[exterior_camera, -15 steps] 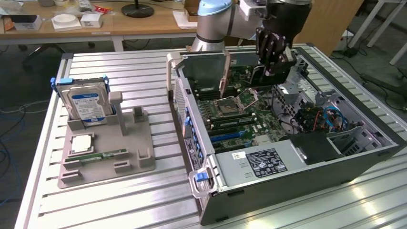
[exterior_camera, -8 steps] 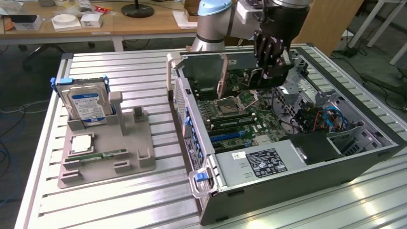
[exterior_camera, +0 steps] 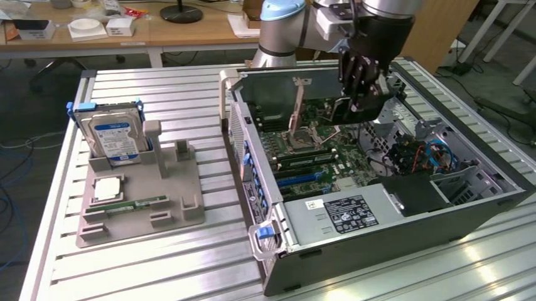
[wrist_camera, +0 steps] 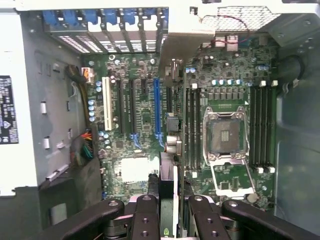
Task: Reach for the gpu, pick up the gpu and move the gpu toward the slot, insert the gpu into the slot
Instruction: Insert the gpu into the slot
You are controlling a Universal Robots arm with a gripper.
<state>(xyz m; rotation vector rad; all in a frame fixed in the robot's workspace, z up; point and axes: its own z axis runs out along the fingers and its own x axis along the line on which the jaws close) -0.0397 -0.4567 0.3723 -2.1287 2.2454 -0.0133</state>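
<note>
The worktop of slatted metal carries an open computer case lying on its side, with a grey fixture beside it on the exterior view's left. The fixture holds a blue-labelled hard drive standing upright. The green motherboard lies flat inside the case. The arm reaches down over the case opening. The hand is closed most of the way, its fingers clamping the gpu on both faces. The gpu hangs edge-down above the motherboard, not seated, with its silvery bracket toward the rear wall. The card runs parallel to the long blue slot and just beside it
</note>
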